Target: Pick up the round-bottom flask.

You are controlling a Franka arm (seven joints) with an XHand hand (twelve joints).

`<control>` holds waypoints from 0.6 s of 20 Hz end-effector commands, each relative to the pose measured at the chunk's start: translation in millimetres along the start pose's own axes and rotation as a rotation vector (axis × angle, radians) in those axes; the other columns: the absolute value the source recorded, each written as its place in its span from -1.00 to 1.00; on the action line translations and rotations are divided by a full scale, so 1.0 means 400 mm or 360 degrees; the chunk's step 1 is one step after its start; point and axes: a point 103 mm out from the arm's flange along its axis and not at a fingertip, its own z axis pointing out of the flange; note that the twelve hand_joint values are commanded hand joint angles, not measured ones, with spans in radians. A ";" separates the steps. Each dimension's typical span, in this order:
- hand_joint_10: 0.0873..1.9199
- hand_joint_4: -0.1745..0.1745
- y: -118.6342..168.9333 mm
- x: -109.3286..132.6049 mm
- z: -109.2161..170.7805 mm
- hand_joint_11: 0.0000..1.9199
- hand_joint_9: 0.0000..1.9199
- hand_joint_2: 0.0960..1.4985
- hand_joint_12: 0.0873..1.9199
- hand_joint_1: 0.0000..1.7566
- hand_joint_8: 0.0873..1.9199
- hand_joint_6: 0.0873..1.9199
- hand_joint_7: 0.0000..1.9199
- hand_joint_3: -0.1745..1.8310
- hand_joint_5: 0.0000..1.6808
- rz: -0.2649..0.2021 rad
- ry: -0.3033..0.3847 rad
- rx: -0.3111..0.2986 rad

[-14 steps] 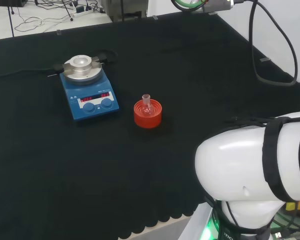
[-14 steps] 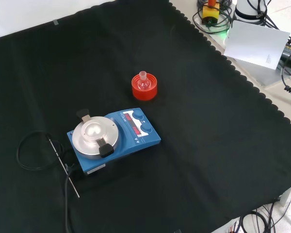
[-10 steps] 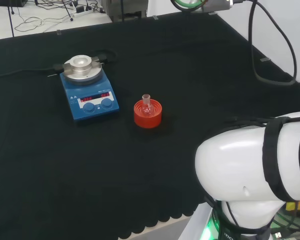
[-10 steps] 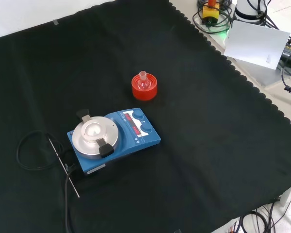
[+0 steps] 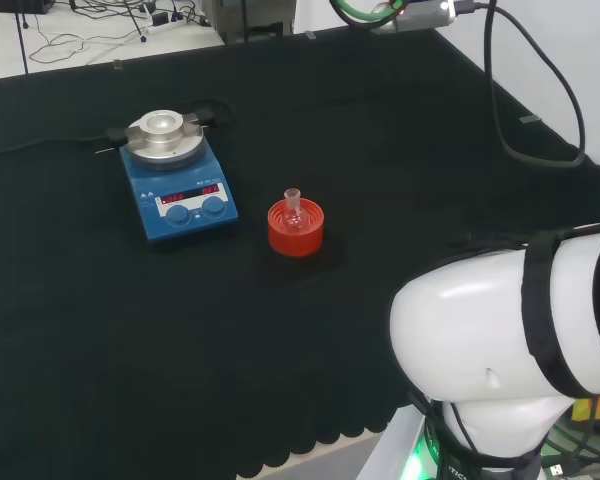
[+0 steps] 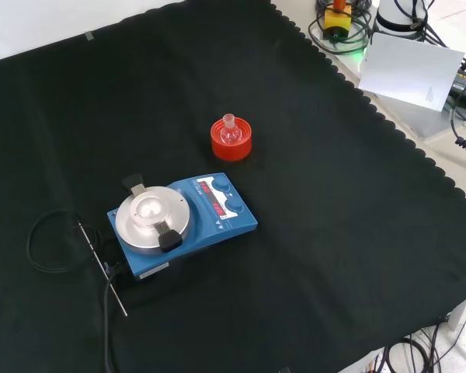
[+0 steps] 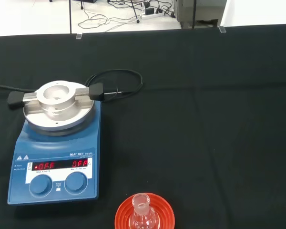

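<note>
Hand: grip state cannot tell | 1 round-bottom flask upright on 1 red stand | 1 blue hotplate

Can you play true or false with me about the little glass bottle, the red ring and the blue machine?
1. The flask sits in the red ring. True.
2. The flask lies on its side. False: it stands upright, neck up.
3. The blue machine has a silver round plate on top. True.
4. The flask stands on the blue machine. False: it stands apart from it, on the black cloth.
5. The blue machine has two round knobs. True.
</note>
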 end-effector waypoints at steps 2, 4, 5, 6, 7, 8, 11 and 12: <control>-0.32 -0.12 0.023 -0.025 0.050 -1.00 -0.83 0.70 0.43 -0.90 -0.42 -0.74 -0.92 -0.56 -0.64 0.0075 0.0026 0.0012; -0.32 -0.13 0.036 -0.029 0.070 -1.00 -0.83 0.70 0.43 -0.89 -0.42 -0.74 -0.92 -0.56 -0.64 0.0093 0.0029 0.0022; -0.32 -0.13 0.041 -0.033 0.080 -1.00 -0.83 0.70 0.43 -0.89 -0.42 -0.75 -0.92 -0.57 -0.64 0.0101 0.0031 0.0026; -0.32 -0.13 0.047 -0.038 0.089 -1.00 -0.83 0.70 0.43 -0.88 -0.42 -0.75 -0.92 -0.57 -0.64 0.0110 0.0032 0.0032; -0.32 -0.13 0.052 -0.044 0.099 -1.00 -0.83 0.70 0.43 -0.88 -0.42 -0.75 -0.92 -0.57 -0.64 0.0118 0.0035 0.0039; -0.32 -0.13 0.057 -0.052 0.108 -1.00 -0.83 0.70 0.43 -0.88 -0.42 -0.75 -0.92 -0.57 -0.64 0.0128 0.0040 0.0043; -0.32 -0.14 0.074 -0.075 0.140 -0.99 -0.83 0.69 0.43 -0.88 -0.42 -0.75 -0.92 -0.57 -0.64 0.0138 0.0055 0.0052; -0.32 -0.14 0.083 -0.084 0.153 -0.99 -0.83 0.69 0.43 -0.87 -0.42 -0.75 -0.92 -0.58 -0.64 0.0145 0.0063 0.0060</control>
